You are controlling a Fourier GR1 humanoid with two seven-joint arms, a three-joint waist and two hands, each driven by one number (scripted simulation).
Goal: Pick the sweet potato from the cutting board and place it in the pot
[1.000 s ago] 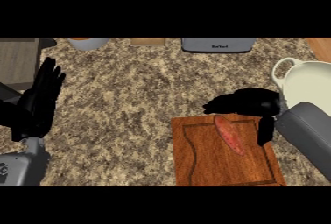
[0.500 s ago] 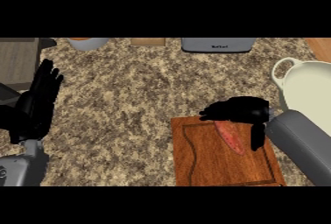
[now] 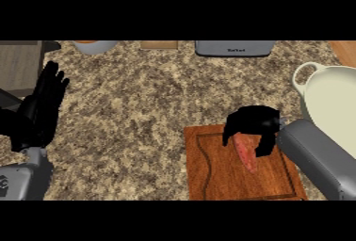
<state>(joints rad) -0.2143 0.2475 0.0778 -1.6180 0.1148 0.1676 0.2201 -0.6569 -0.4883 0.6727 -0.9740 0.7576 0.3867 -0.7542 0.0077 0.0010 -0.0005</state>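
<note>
While nothing on the left side belongs to the job, the left hand (image 3: pixel 40 109) rests there near the edge, open, with straight fingers pointing up and holding nothing; I judge it is parked so that it does not disturb the work. Along the far edge of the speckled counter (image 3: pixel 139 103) stand a small bowl (image 3: pixel 94 45) and a grey appliance (image 3: pixel 234 48), both well apart from the action.

Further to the right lies the wooden cutting board (image 3: pixel 208 174), and the sweet potato (image 3: pixel 245 153) lies on it, lengthwise, near the board's right half. The right hand (image 3: pixel 252 123) hangs over the far end of the sweet potato. Its fingers are bent downward and spread, one side left of the vegetable and one side right, so it straddles the end. The fingers press against the potato, so I judge it has already closed on it.

At the far right stands the cream pot (image 3: pixel 311 101), just beside the board, which makes the carrying path short. The pot appears to have nothing inside.
</note>
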